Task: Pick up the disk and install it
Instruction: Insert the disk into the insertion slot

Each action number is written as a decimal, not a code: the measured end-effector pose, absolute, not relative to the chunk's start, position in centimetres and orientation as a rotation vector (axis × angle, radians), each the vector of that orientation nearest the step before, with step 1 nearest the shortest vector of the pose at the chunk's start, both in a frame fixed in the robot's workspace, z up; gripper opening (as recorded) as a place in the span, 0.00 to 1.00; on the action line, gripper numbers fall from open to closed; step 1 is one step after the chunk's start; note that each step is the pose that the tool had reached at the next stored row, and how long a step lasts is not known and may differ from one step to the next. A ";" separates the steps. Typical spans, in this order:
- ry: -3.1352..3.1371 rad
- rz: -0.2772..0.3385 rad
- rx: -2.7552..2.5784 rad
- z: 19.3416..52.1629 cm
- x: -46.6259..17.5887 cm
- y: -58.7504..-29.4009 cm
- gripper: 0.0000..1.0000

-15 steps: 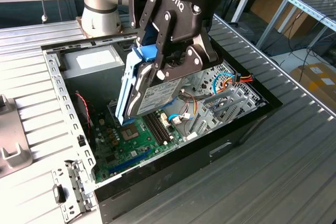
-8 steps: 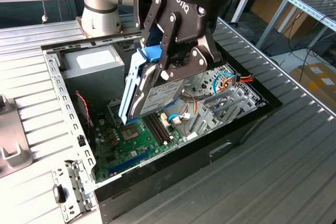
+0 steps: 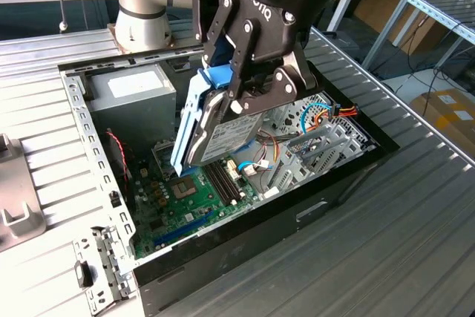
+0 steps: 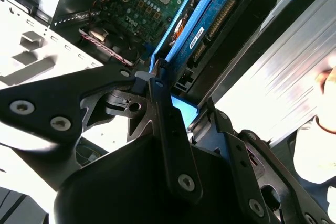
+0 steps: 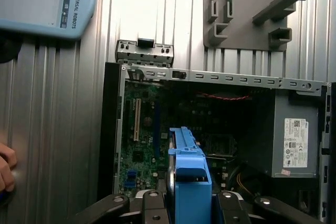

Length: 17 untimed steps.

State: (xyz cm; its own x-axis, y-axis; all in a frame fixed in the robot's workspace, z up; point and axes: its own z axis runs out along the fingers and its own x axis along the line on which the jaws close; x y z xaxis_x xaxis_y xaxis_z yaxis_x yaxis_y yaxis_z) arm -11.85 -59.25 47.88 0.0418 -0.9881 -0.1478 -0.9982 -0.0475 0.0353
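— First entry?
— Gripper [image 3: 249, 94]: I see its fingers [image 3: 286, 79] clamped on the disk [image 3: 226, 139].
— Disk location?
— Held on edge, tilted, its blue rail [image 3: 189, 128] towards the exterior view's left. It is above the open computer case [image 3: 245, 246], over the motherboard [image 3: 185, 209] and near the power supply [image 3: 133, 90]. The case rests on the slatted surface [image 3: 371, 257].

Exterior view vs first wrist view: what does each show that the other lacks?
Exterior view: the white label on the disk, plus the orange and blue cables by the drive cage.
First wrist view: a person's fingers over the table, and the sticker on the power supply.
Both: the end effector shut on the disk, held tilted over the open case and the motherboard.
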 end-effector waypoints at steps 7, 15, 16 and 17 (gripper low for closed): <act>2.113 0.202 -2.211 47.8 -11.6 -59.3 0.37; 2.113 0.201 -2.211 47.7 -11.4 -59.3 0.37; 2.113 0.201 -2.211 47.7 -11.4 -59.4 0.37; 2.113 0.201 -2.211 47.7 -11.4 -59.4 0.37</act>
